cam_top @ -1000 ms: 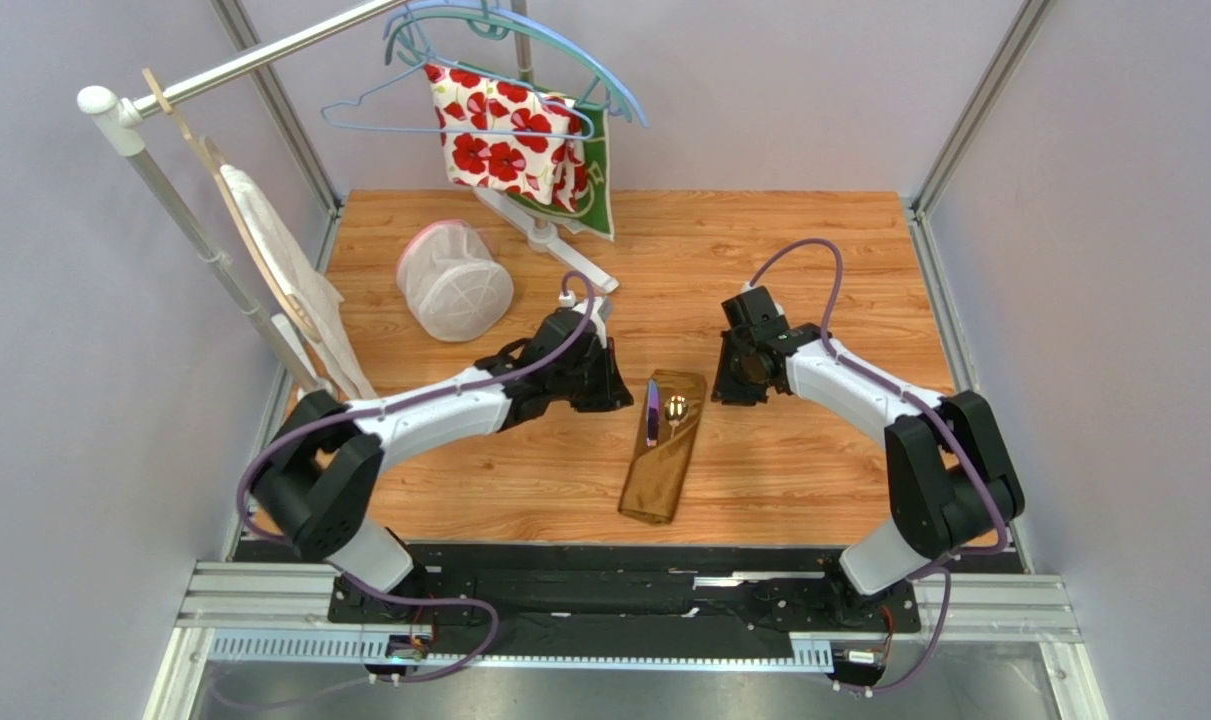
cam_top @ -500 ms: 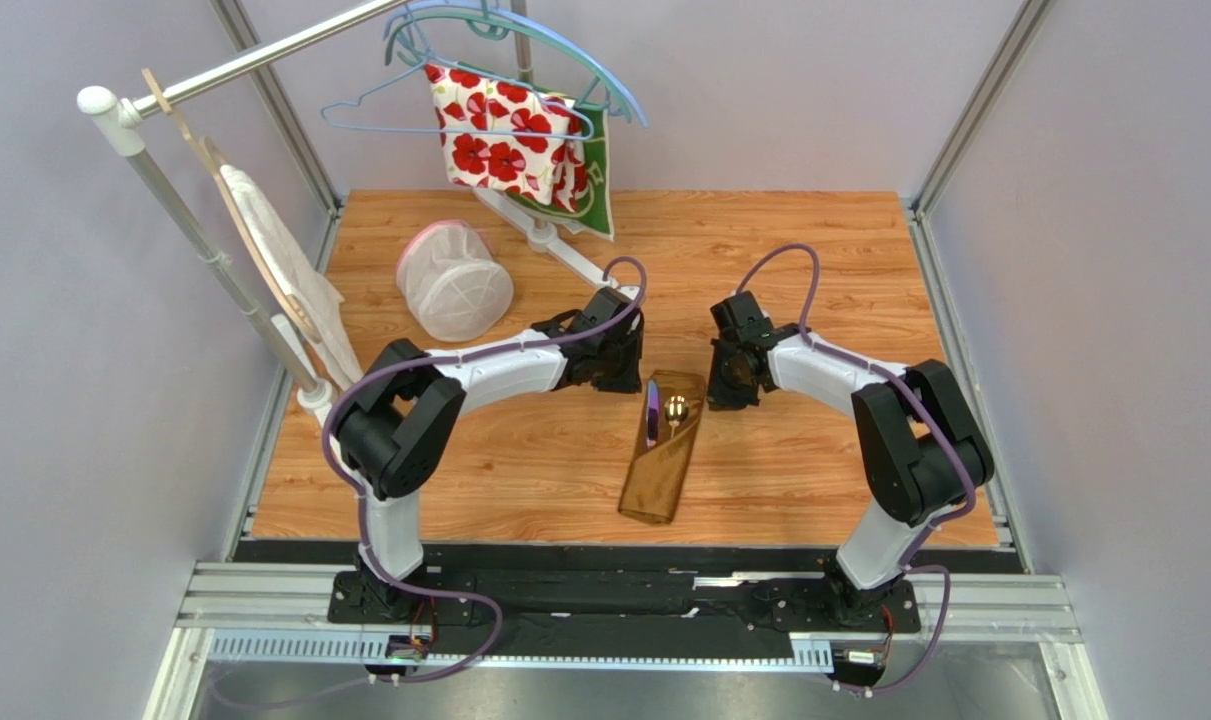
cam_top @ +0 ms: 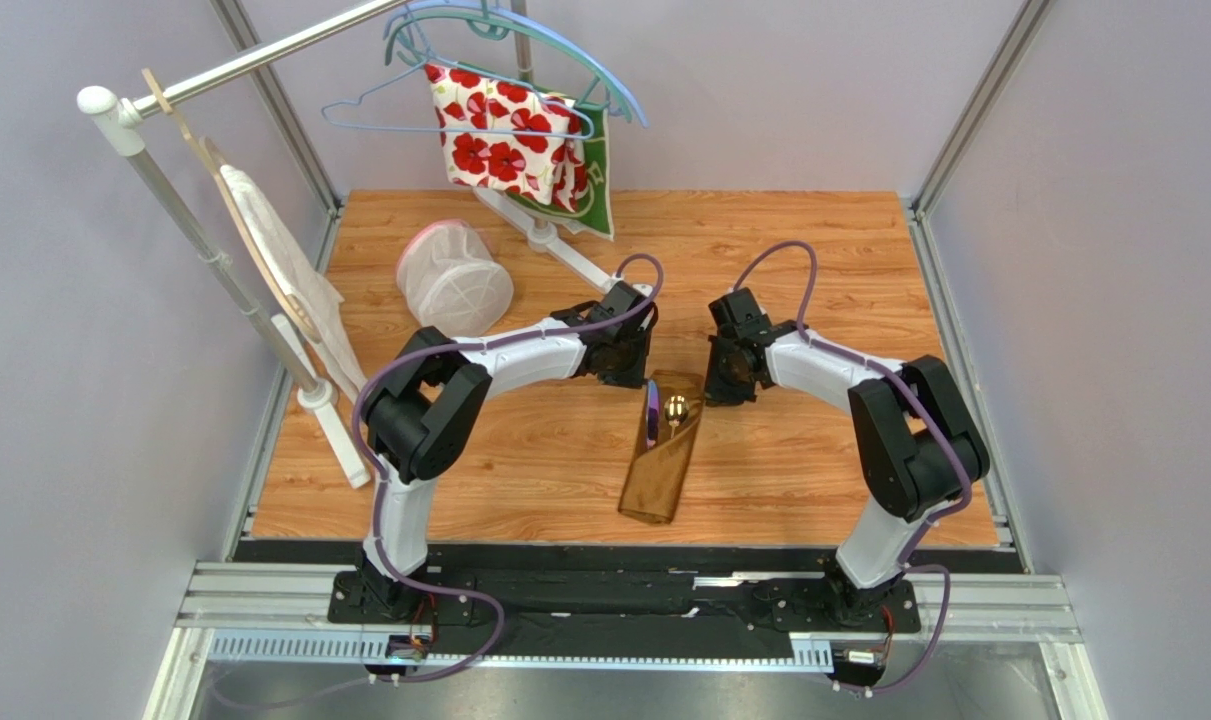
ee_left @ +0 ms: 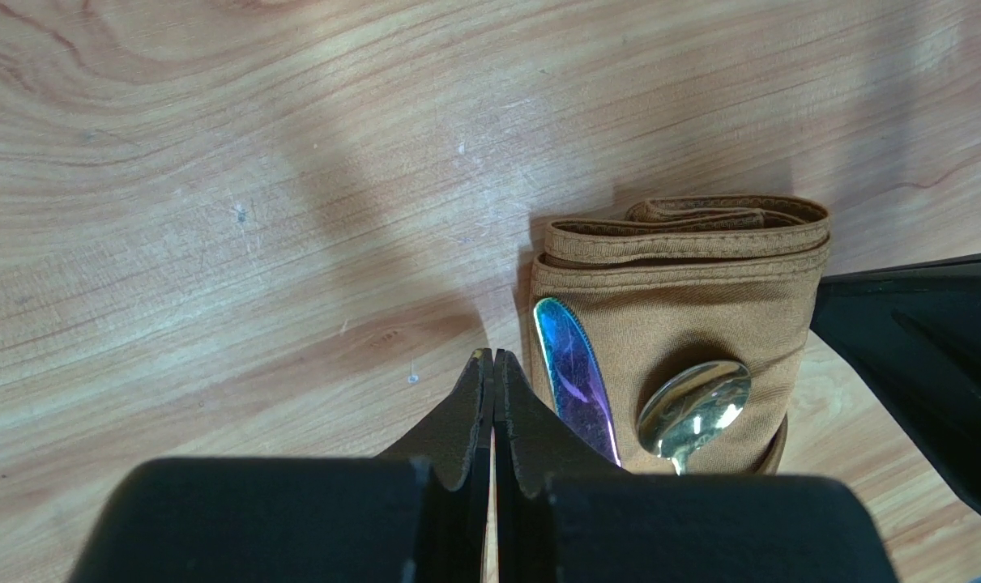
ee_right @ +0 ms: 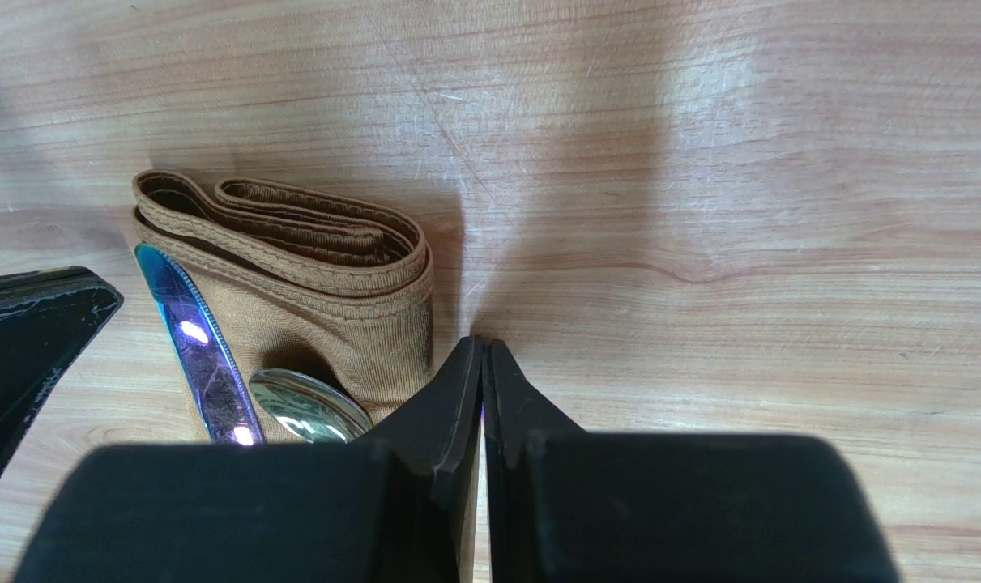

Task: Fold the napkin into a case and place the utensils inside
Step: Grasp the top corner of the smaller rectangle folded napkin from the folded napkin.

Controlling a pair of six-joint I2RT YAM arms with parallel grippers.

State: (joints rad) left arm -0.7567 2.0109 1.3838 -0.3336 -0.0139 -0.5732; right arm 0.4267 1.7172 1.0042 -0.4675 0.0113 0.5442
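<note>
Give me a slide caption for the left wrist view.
Shut left gripper beside the folded napkin case holding a purple knife and gold spoon.

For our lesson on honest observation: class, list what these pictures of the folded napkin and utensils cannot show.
- Most of the spoon handle: every view, tucked inside the case.
- The knife lower end: likewise, under the cloth.
- Rest of the case: both wrist views, behind the shut left gripper and right gripper housings.

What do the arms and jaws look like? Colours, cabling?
The left arm and right arm have white link covers with black joints. A purple cable loops along each. The jaws are black, tapering to thin pointed tips.
</note>
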